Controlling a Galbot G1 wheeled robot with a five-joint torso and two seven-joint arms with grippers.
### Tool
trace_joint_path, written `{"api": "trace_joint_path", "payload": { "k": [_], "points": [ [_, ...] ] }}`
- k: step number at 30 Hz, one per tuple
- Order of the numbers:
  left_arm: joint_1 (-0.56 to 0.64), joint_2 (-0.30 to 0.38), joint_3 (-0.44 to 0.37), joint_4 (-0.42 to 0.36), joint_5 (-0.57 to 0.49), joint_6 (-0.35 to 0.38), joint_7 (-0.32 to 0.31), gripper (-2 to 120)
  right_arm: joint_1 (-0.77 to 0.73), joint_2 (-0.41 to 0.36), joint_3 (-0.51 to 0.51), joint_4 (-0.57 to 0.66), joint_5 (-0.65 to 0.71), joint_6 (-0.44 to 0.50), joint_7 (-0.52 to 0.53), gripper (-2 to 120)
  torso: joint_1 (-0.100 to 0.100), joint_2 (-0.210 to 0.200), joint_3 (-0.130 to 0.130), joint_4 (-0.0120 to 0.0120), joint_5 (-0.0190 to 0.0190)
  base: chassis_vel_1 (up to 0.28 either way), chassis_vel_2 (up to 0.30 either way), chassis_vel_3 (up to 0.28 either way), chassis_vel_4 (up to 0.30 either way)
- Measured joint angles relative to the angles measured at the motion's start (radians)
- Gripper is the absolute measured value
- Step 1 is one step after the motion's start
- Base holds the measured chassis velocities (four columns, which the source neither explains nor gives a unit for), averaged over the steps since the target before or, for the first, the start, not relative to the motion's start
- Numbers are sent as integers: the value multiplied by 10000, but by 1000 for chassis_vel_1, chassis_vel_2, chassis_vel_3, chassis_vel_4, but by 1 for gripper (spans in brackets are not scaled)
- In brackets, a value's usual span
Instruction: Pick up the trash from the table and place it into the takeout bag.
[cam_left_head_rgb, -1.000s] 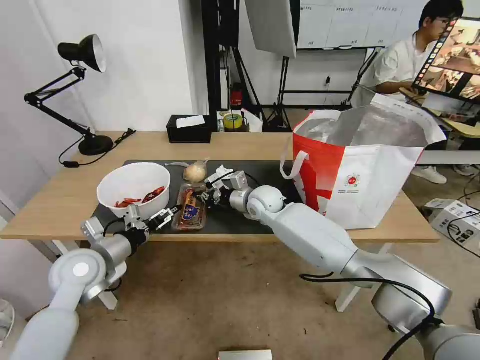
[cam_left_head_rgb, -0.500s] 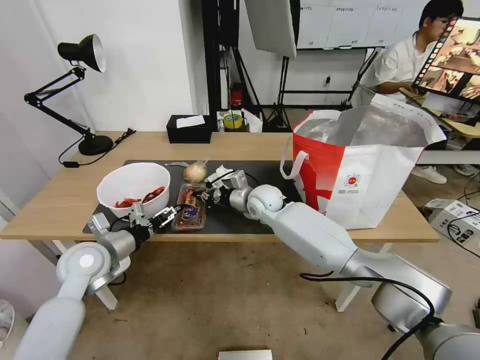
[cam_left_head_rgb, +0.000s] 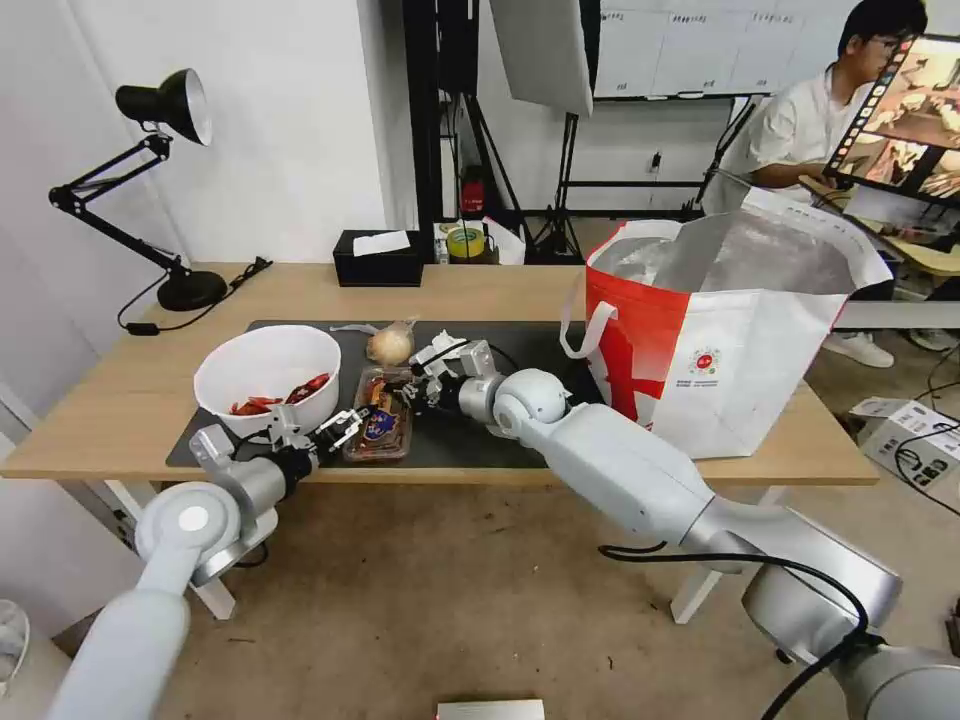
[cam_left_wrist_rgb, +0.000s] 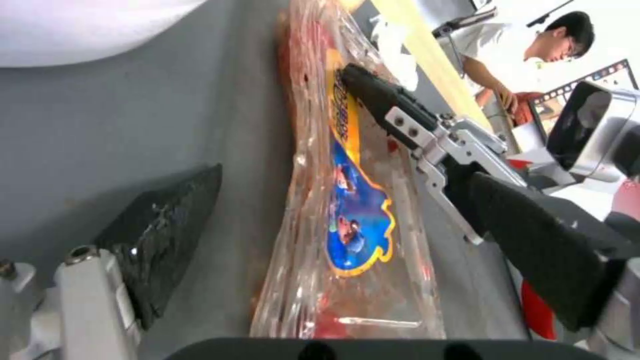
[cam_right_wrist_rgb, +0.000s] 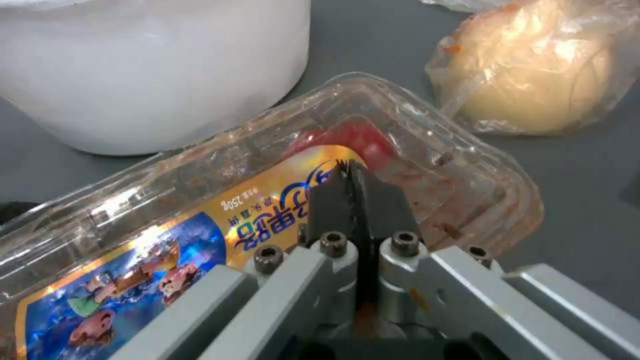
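Head view: the clear plastic tray (cam_left_head_rgb: 380, 416) is lying on the dark mat (cam_left_head_rgb: 520, 350) of the table (cam_left_head_rgb: 120, 400), at 3 o'clock of the white bowl (cam_left_head_rgb: 268, 378), which is holding red scraps. The right gripper (cam_left_head_rgb: 408, 390) is at the tray's top, by the label's far end, fingers closed. The left gripper (cam_left_head_rgb: 330, 432) is sitting at the tray's near-left corner, fingers spread, gripping nothing. The takeout bag (cam_left_head_rgb: 720, 340) is standing open, foil lining showing, well apart at 3 o'clock.

Left wrist view: the tray (cam_left_wrist_rgb: 347, 210) is looking thin and flexible (likely light, crushable); a rim grip seems best.

Right wrist view: closed fingers (cam_right_wrist_rgb: 347, 200) are over the tray's top at the label; the knotted bag (cam_right_wrist_rgb: 540, 80) is holding a tan lump just beside.
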Motion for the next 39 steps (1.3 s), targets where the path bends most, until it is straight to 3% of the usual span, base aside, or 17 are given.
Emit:
{"api": "trace_joint_path", "payload": {
  "k": [12, 25, 27, 32, 39],
  "points": [
    [46, -73, 83, -77, -17, -200, -130, 99, -39, 63, 18, 6, -31, -1, 44, 0, 0, 0, 0, -2, 0, 0, 0, 0, 0],
    [105, -84, 179, -145, 3, -433, -194, 57, -45, 90, 25, 22, -42, -12, 71, 0, 0, 0, 0, -1, -2, 0, 0, 0, 0],
    [124, -85, 186, -155, 17, -449, -197, 45, -40, 76, 25, 37, -42, -16, 70, 0, 0, 0, 0, 0, -1, 0, 0, 0, 0],
    [143, -93, 198, -182, 35, -470, -198, 31, -32, 58, 25, 47, -41, -18, 68, 0, 1, 0, 0, 0, -1, 0, 0, 0, 0],
    [279, -93, 275, -273, 373, -615, -168, 3, -24, 51, 38, 56, -22, -23, 49, 0, 1, 0, 0, 0, -1, 0, 0, 0, 0]
  ]
}}
